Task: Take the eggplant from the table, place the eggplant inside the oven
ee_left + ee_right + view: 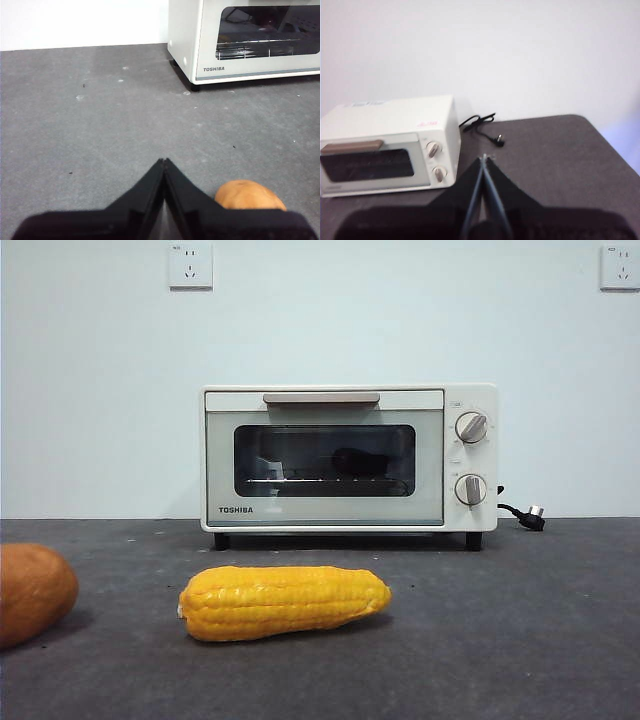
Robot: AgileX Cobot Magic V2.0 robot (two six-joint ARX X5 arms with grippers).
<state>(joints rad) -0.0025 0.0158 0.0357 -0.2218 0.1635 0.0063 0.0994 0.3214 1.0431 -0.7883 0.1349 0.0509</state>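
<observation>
Corn cob (285, 602) lies on counter (520, 640); eggplant (362, 462) sits inside closed oven (348, 458). Left tool (164, 162) & right tool (484, 158): both clenched, empty, hovering w/ oven ahead.

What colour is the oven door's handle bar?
Beige-tan, on the cream-white oven; the handle shows best in the front view.

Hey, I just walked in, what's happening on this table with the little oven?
Nothing is being handled right now. The oven stands shut, and a dark shape behind its glass looks like the eggplant on the rack. The corn cob and an orange-brown vegetable lie on the table. The left gripper and right gripper are both shut, holding nothing.
</observation>
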